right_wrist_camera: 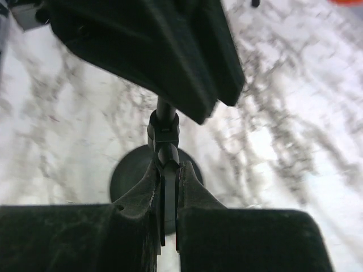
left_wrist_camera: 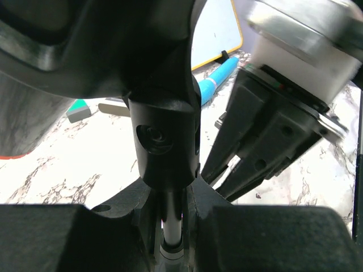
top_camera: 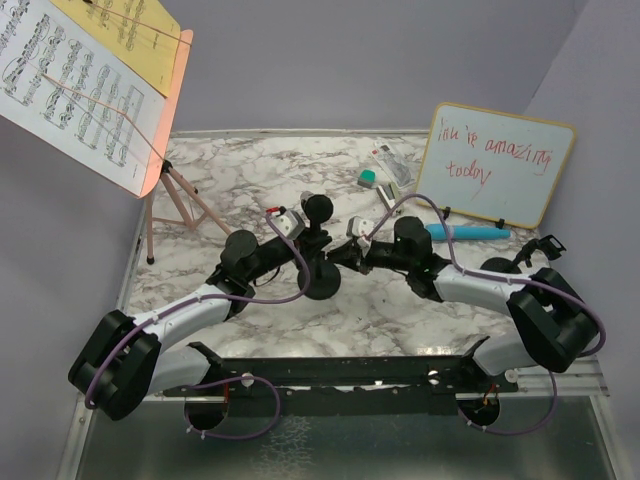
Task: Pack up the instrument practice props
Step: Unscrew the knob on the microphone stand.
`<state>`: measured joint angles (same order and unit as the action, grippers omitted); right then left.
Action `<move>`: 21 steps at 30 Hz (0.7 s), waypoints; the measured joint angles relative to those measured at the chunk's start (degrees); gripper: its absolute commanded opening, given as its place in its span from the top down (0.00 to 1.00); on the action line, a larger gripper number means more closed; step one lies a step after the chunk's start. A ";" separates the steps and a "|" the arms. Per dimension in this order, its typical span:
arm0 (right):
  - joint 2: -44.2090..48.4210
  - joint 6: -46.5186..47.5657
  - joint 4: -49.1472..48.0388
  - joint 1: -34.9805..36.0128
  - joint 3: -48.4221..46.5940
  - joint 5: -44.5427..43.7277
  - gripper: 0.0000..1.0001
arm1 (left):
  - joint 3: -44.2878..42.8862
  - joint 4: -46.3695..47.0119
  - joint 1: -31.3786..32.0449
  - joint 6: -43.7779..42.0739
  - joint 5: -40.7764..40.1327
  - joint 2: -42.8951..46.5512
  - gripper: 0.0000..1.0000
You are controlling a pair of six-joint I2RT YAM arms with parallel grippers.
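A black round-based mic pole stands at mid-table, its base [top_camera: 322,286] between my two arms. My left gripper [top_camera: 311,244] is shut on the pole's pale upper rod [left_wrist_camera: 169,218], just under its black clip joint [left_wrist_camera: 164,139]. My right gripper [top_camera: 337,254] is shut on the pole's black shaft [right_wrist_camera: 168,187] lower down, above the round base [right_wrist_camera: 131,177]. The blue microphone [top_camera: 468,232] lies by the whiteboard and also shows in the left wrist view [left_wrist_camera: 218,80]. The pink music rack [top_camera: 172,95] holds sheet-music pages [top_camera: 75,85] at back left on tripod legs [top_camera: 172,208].
A wood-framed whiteboard [top_camera: 495,165] with red writing leans at back right. A small stapler [top_camera: 392,166] and a green eraser [top_camera: 368,178] lie behind the arms. A black part [top_camera: 524,250] sits by the right arm; I cannot tell what it is.
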<state>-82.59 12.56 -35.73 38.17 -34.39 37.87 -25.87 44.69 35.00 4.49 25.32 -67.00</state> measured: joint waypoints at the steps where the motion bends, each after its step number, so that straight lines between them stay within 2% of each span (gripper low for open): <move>1: 0.44 4.44 0.17 0.74 0.17 -1.20 1.00 | 0.00 -0.07 -0.04 0.07 -0.04 0.04 1.00; 10: 3.10 40.33 -5.05 8.37 5.81 -16.28 1.00 | 0.00 -0.20 -0.13 0.13 -0.13 0.04 1.00; 15: 1.60 59.71 -12.20 13.73 9.53 -26.62 1.00 | 0.00 -0.20 -0.11 0.13 -0.22 0.04 1.00; 19: -1.62 69.48 -18.91 16.09 11.17 -32.76 0.96 | 0.00 -0.26 -0.15 0.04 -0.46 0.04 1.00; 21: -2.43 70.95 -20.20 16.55 11.28 -34.25 0.87 | 0.00 -0.26 -0.17 -0.09 -0.76 0.04 1.00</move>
<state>-85.01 83.50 -55.92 54.72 -23.11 3.62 -25.87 44.42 34.83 4.40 24.56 -66.96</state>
